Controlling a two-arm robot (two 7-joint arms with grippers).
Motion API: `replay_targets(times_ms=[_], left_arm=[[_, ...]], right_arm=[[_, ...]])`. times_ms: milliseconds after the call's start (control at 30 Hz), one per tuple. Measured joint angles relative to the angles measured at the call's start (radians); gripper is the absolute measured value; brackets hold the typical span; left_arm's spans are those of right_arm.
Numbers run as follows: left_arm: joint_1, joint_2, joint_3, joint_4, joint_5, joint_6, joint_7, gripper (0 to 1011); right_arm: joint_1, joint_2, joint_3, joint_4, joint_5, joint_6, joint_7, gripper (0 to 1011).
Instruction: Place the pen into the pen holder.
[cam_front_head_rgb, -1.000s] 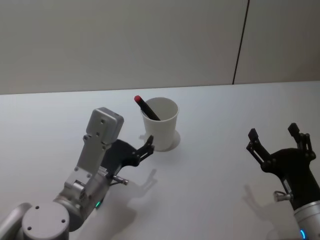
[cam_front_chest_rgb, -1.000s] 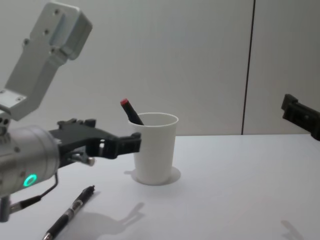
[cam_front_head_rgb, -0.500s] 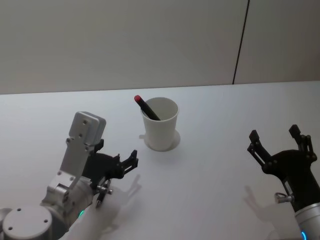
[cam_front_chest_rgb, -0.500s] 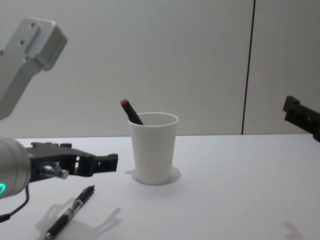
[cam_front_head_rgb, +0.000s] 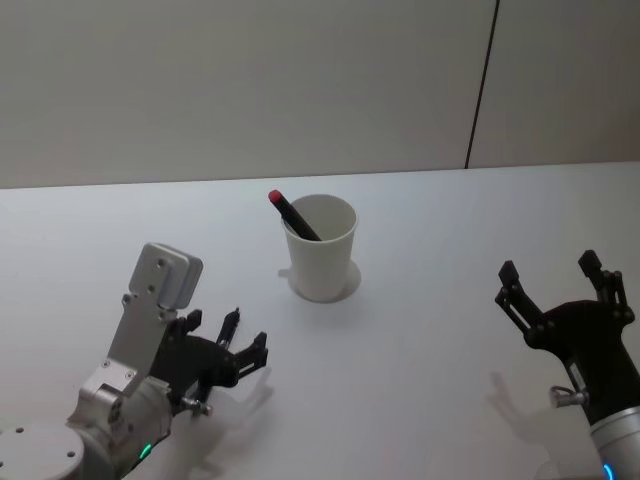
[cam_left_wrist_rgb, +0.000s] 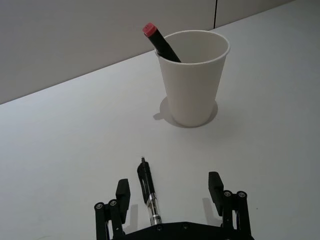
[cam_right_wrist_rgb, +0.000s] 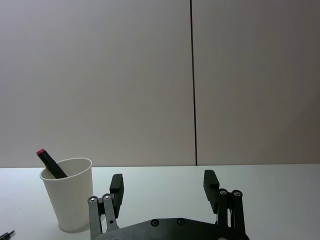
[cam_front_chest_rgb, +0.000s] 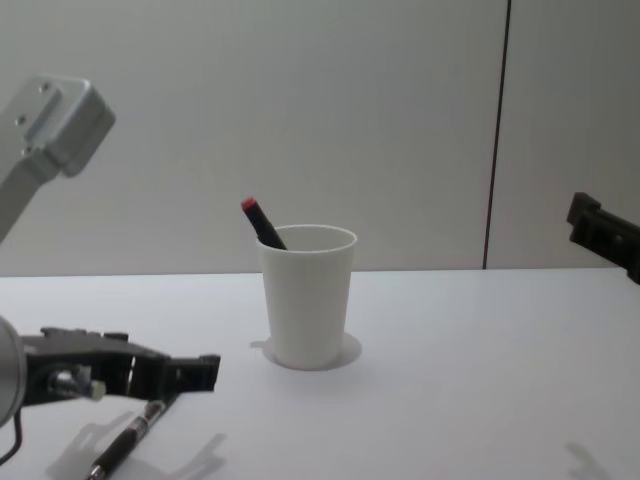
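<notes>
A black pen lies on the white table, its clicker end toward the pen holder, a white paper cup. My left gripper is open low over the pen's rear half, one finger on each side, not touching it. In the head view the left gripper is near and left of the pen holder, with the pen's clicker end poking out ahead of it. The chest view shows the pen under the left gripper. My right gripper hangs open at the right.
A red-capped dark marker leans inside the pen holder, sticking out over its left rim; it also shows as the marker in the chest view. A grey wall with a dark vertical seam stands behind the table.
My left gripper has drawn back from beside the pen holder toward the near left and come down over the black pen. The right gripper has stayed put.
</notes>
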Motion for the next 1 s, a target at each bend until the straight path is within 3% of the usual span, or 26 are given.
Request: replay_targets(times_ms=[433,1000], left_arm=[[0.020,0.018,0.000,0.002,0.016,0.039,-0.044,1000],[0.030,0.016,-0.004,0.022,0.023,0.038,-0.055,1000]], right_arm=[[-0.001,0.000,0.000,-0.001,0.000,0.000,0.000,1001],[-0.001,0.000,0.000,-0.001,0.000,0.000,0.000,1001]])
